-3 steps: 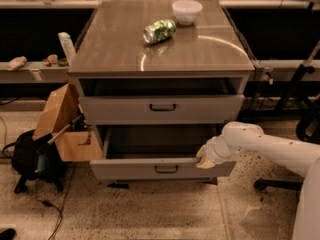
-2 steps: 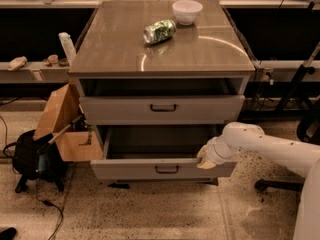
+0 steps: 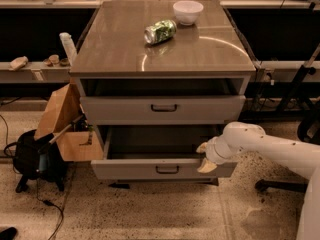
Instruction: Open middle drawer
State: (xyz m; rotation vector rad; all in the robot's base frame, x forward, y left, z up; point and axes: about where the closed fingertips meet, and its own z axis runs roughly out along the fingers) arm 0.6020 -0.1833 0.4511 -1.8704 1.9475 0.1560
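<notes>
While pincer (image 3: 204, 157) sits at right end, middle drawer (image 3: 130, 170) front runs left-right

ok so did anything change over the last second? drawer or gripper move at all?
Only the gripper visibly moved, opening. The gripper is at the right end of the middle drawer's front, as before, and that drawer is pulled out about as far as it was. The can and bowl on the cabinet top are unchanged.
</notes>
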